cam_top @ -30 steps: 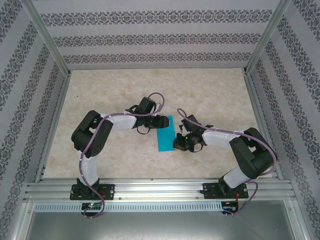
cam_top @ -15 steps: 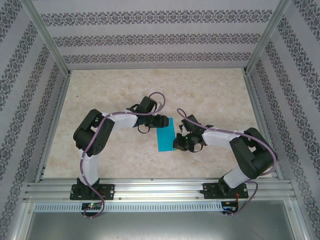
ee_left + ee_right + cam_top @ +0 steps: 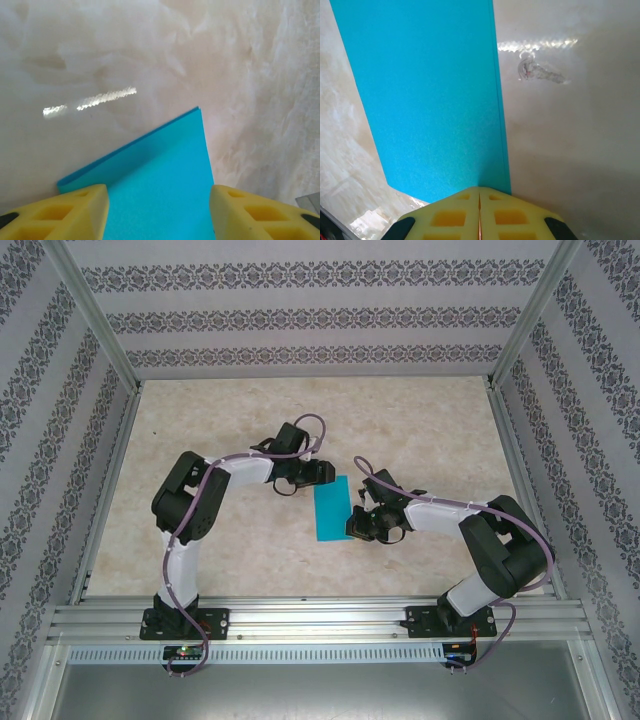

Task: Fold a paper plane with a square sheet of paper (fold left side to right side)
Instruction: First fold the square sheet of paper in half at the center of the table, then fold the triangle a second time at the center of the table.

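Teal square sheet of paper (image 3: 331,508), folded rectangular, left hand (image 3: 157,195) spread, right hand (image 3: 479,192) pressed together.

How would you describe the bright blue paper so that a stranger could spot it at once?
Look at the pale marbled table, then between the black-and-white left arm and right arm near its middle. There lies a folded teal-blue paper rectangle, flat, the only blue thing there.

square sheet of paper (image 3: 430,100) cut off at top frame edge, near end behind right gripper (image 3: 479,192)
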